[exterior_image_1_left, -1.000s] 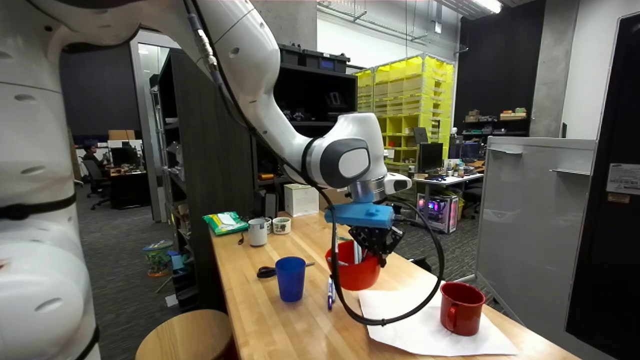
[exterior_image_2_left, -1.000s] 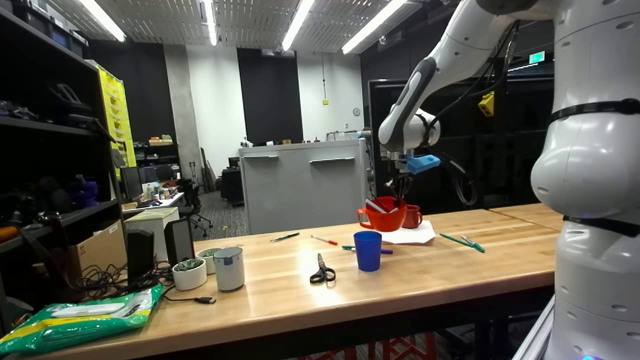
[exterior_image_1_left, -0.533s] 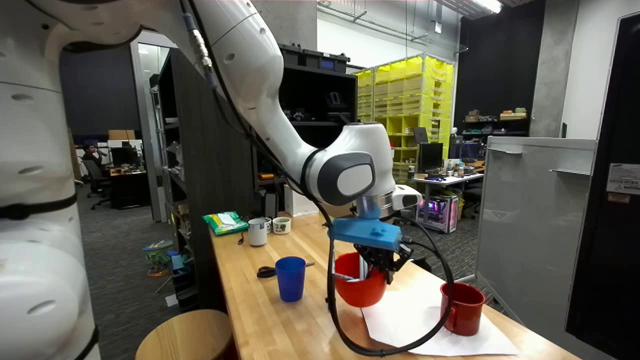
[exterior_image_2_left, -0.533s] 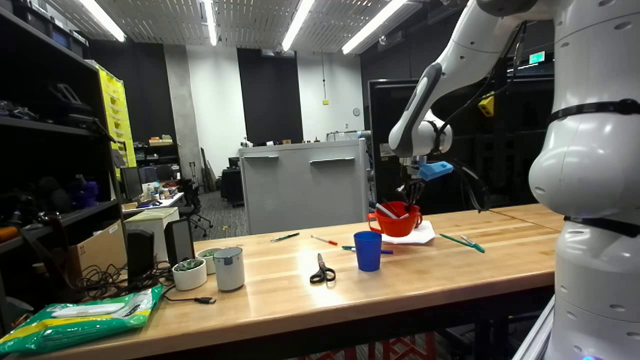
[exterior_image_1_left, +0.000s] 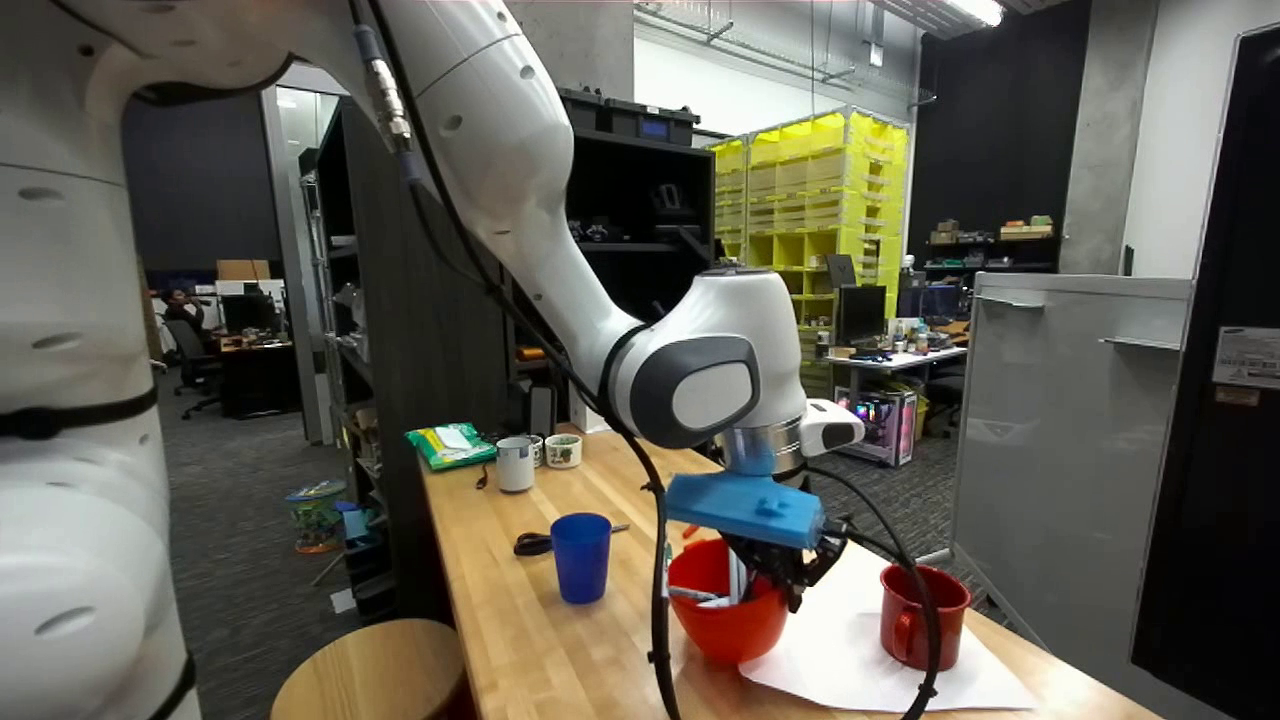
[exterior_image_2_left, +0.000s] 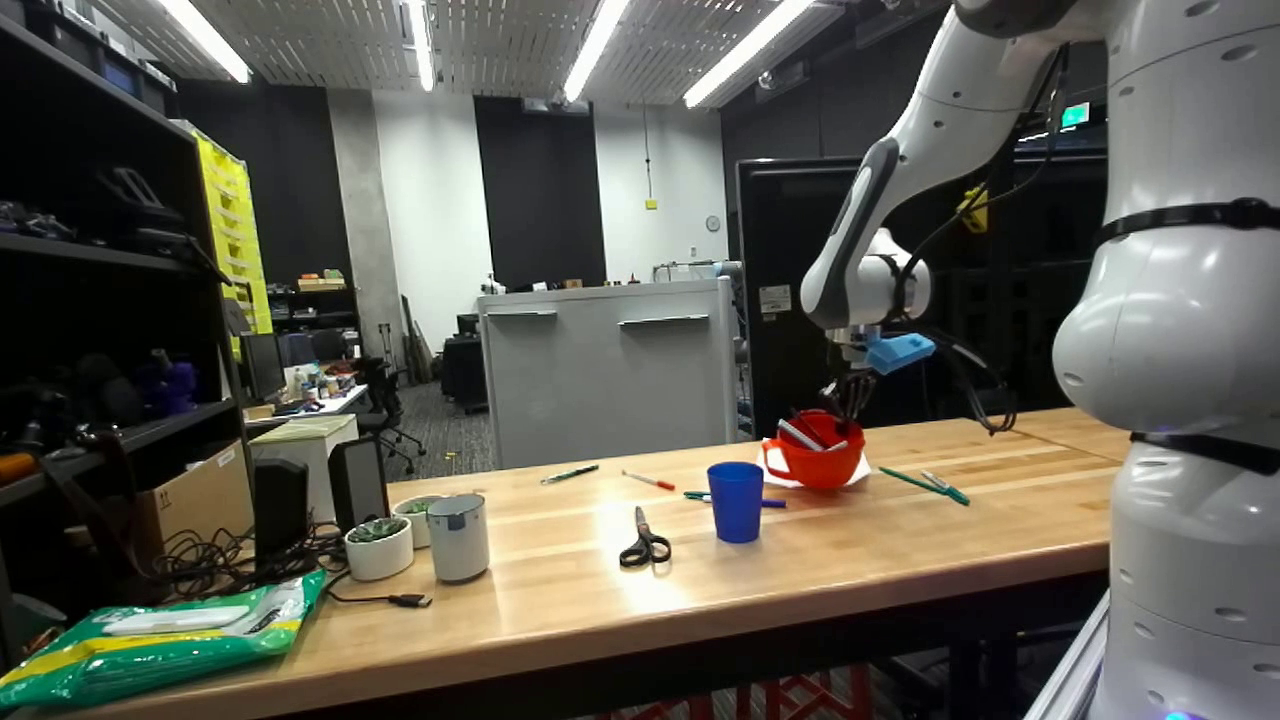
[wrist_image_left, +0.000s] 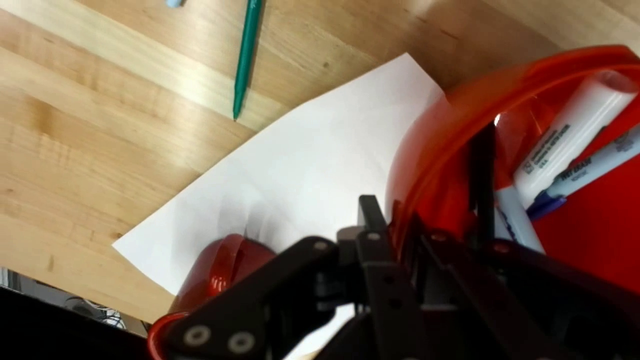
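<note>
My gripper (exterior_image_1_left: 795, 585) is shut on the near wall of a red cup (exterior_image_1_left: 728, 630). In the wrist view, the gripper (wrist_image_left: 425, 205) has one finger outside the rim of the red cup (wrist_image_left: 425, 135) and one inside. The cup holds several white and grey markers (wrist_image_left: 570, 137). In an exterior view, the red cup (exterior_image_2_left: 825, 468) shows a side handle, and the gripper (exterior_image_2_left: 850, 400) is above its right rim. The cup is low, by a white paper sheet (exterior_image_1_left: 870, 650); I cannot tell whether it touches the table. A dark red mug (exterior_image_1_left: 925, 620) stands on the sheet.
A blue cup (exterior_image_2_left: 735, 505) and black scissors (exterior_image_2_left: 645, 547) are on the wooden table (exterior_image_2_left: 560, 620). Loose pens lie about, including a green pen (wrist_image_left: 246, 55) and a red pen (exterior_image_2_left: 652, 481). A grey mug (exterior_image_2_left: 459, 540) and potted plants (exterior_image_2_left: 380, 548) stand farther off. A cable hangs from the arm.
My gripper has carried the red cup downward, and toward the white sheet and the robot's base. The cup now hides the dark red mug in an exterior view.
</note>
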